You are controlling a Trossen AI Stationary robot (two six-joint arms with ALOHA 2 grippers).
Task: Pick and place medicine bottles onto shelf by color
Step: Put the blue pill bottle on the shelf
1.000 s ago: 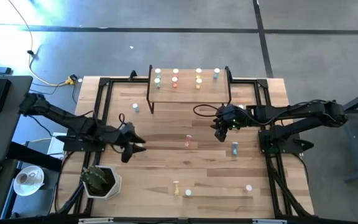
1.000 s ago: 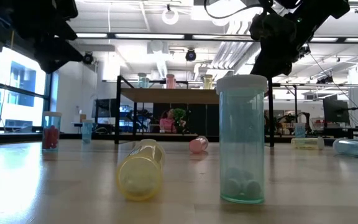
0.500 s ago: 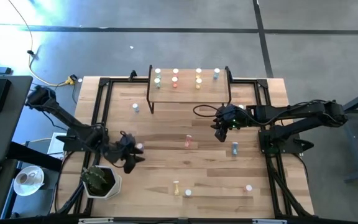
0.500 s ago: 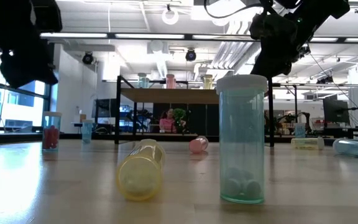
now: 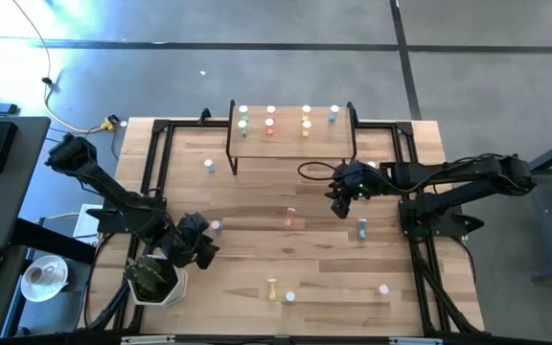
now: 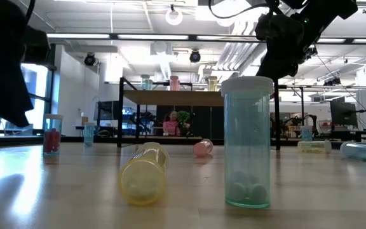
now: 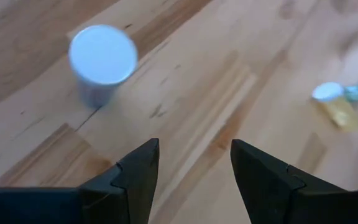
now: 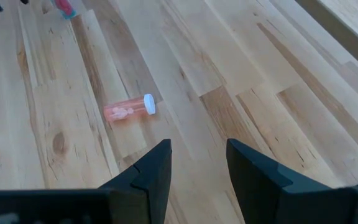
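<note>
Shelf (image 5: pixel 293 133) stands at the table's (image 5: pixel 257 196) far edge, mid-width, w/ seven white-capped bottles (image 5: pixel 270 121) upright on it in four columns. Rest of the bottles are loose on the table: a pink one (image 5: pixel 290 218) lying near centre, a blue one (image 5: pixel 362 229) on the right side, one upright (image 5: pixel 209 166) nr the shelf's left leg, one upright (image 5: pixel 216 227) on the left side, a yellow (image 5: pixel 272 288) lying next to a green (image 5: pixel 289 297) upright nr the front edge, one more (image 5: pixel 383 288) toward the front right corner.

Left gripper (image 7: pixel 194 177) hovers over the left side just in front of the bottle there, fingers spread, nothing btwn them. Right gripper (image 8: pixel 197 165) hangs above the table right of centre, fingers apart, empty; pink bottle lies ahead of it.

Potted plant (image 5: pixel 151 278) at front left corner.
</note>
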